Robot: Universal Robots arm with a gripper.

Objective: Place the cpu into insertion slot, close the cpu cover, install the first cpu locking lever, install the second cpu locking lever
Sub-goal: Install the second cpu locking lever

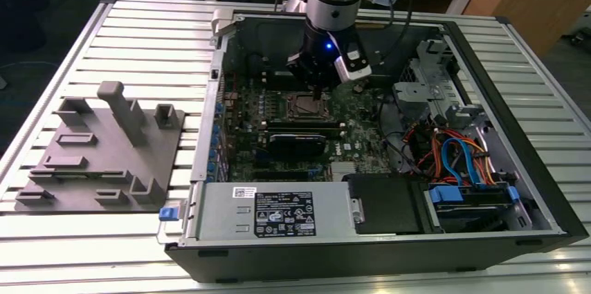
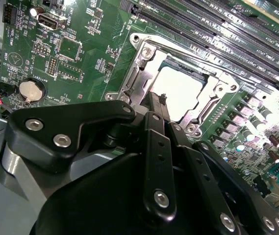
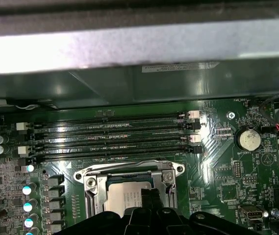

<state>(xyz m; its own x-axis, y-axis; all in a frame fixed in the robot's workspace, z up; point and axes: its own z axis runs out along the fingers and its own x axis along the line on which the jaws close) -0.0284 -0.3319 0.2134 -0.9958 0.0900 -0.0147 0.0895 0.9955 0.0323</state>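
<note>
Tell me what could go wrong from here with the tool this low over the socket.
The tool sits at the edge of the cpu cover, which lies over the cpu; a sideways slip could scrape the chip. The memory slots run close beside the socket, so a drift that way may strike them.

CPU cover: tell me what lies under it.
Through the cpu cover's window the cpu's pale top shows, seated. The insertion slot beneath is covered; the claw hides one edge.
</note>
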